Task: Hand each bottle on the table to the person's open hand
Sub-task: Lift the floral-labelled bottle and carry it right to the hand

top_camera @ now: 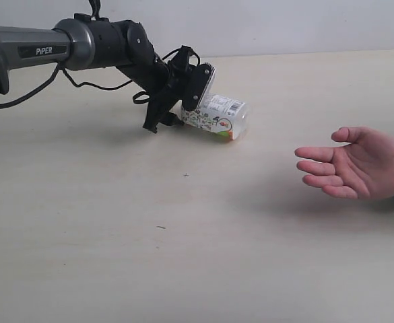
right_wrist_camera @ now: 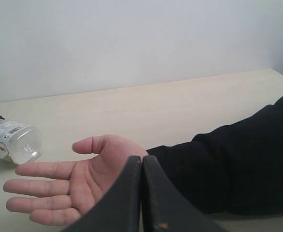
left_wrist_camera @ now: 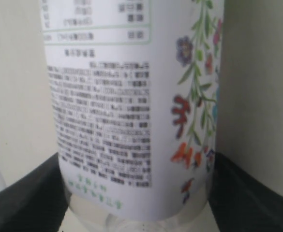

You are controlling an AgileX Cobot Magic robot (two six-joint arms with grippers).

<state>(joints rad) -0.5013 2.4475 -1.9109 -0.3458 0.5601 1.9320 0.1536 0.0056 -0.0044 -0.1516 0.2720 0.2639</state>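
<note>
Low over the pale beige tabletop [top_camera: 116, 256], my left gripper [top_camera: 185, 102] clamps the clear floral-labelled plastic bottle [top_camera: 218, 116], apart from the bare palm-up hand [top_camera: 358, 165]; I'd carry it base first. My right gripper [right_wrist_camera: 142, 193] sits closed, empty.

Bright, soft, even light covers the table [top_camera: 183, 269]; shadows under the hand [top_camera: 358, 171] and the bottle [top_camera: 218, 114] are faint and diffuse. In the left wrist view the bottle's small print is blurred. The right wrist view shows the hand sharp and evenly lit
</note>
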